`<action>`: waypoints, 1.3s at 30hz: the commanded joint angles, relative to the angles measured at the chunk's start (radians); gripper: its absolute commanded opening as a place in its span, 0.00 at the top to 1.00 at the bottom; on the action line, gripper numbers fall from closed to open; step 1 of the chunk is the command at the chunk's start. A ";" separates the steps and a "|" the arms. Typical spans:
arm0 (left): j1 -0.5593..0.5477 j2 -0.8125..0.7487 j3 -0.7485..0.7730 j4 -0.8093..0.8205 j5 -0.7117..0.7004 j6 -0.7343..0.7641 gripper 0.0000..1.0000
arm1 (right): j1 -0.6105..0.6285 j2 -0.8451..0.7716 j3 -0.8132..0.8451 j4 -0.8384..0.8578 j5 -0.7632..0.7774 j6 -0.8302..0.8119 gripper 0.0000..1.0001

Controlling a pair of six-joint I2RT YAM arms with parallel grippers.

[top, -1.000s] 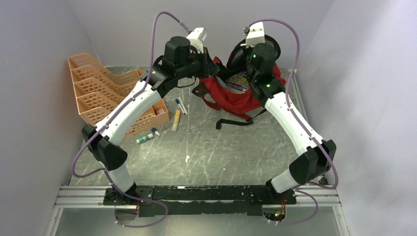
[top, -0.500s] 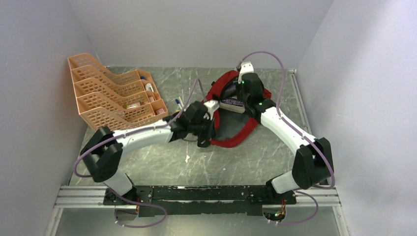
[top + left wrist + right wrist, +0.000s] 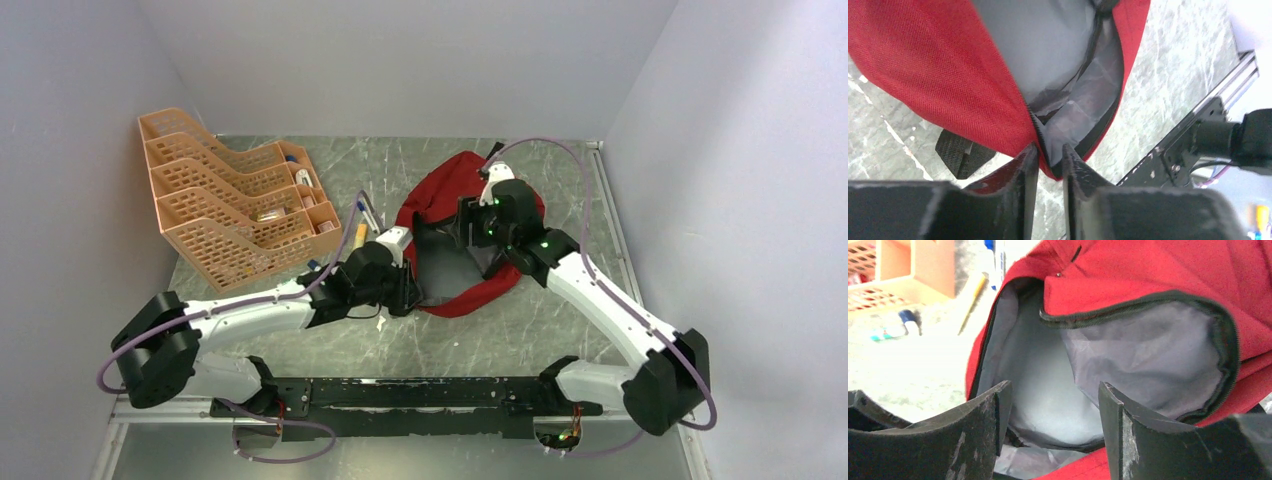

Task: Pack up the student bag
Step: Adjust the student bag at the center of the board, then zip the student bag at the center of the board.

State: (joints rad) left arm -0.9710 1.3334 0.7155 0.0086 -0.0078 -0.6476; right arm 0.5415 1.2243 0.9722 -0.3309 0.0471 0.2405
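We see the student bag (image 3: 455,185) lying on the surface (image 3: 500,335), toward the back and a little right of the middle. Its mouth is unzipped and gapes wide, so the grey lining shows inside.

The left pincer (image 3: 1049,152) sits low at the near left rim of the bag. Its two fingers are only a little apart, and the black zipper edge lies right between the tips. We cannot tell if it pinches that edge or is loose around it. We think it is there to hold the rim, so the mouth stays wide.

The right pincer (image 3: 1054,387) is over the bag, by the right side of the opening, and looks straight into it. Its fingers are wide apart and hold nothing. The grey inside of the bag lies just past its tips.

The orange rack (image 3: 215,200) stands on the left, well apart from the bag. Some pens (image 3: 358,232) lie on the surface between the rack and the bag. We think the bag is kept open like this so that things can go in easily.
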 commanded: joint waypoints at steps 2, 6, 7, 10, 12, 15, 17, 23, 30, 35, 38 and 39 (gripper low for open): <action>-0.010 -0.057 0.077 -0.110 -0.145 0.021 0.62 | 0.000 -0.104 0.037 -0.007 0.040 0.045 0.33; -0.009 -0.052 0.135 -0.191 -0.219 0.035 0.46 | -0.003 -0.105 0.075 -0.029 0.151 0.011 0.32; -0.009 -0.047 0.145 -0.205 -0.236 0.041 0.44 | -0.002 -0.097 0.085 -0.043 0.179 0.007 0.31; -0.008 -0.012 0.190 -0.252 -0.296 0.066 0.33 | -0.007 -0.067 0.099 -0.072 0.236 0.003 0.30; -0.008 0.021 0.236 -0.294 -0.334 0.080 0.25 | -0.010 -0.055 0.098 -0.067 0.246 0.009 0.29; -0.008 0.087 0.316 -0.351 -0.385 0.088 0.19 | -0.012 -0.043 0.092 -0.047 0.238 0.019 0.29; -0.008 0.130 0.362 -0.370 -0.399 0.097 0.13 | -0.013 -0.033 0.089 -0.037 0.238 0.021 0.29; -0.008 0.269 0.467 -0.429 -0.417 0.120 0.15 | -0.049 0.011 0.098 -0.030 0.261 0.010 0.29; -0.007 0.257 0.396 -0.412 -0.395 0.109 0.40 | -0.147 0.122 0.152 -0.014 0.201 0.029 0.30; -0.006 0.215 0.355 -0.420 -0.399 0.099 0.60 | -0.244 0.228 0.208 -0.015 0.146 0.103 0.36; -0.006 0.199 0.349 -0.421 -0.391 0.103 0.73 | -0.313 0.261 0.214 -0.003 0.089 0.144 0.40; -0.006 0.195 0.349 -0.418 -0.388 0.105 0.77 | -0.337 0.267 0.210 0.006 0.069 0.155 0.41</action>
State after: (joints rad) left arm -0.9733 1.5730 1.0729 -0.4061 -0.3893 -0.5465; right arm 0.2836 1.4681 1.1606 -0.3538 0.1928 0.3210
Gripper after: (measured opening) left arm 0.290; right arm 0.612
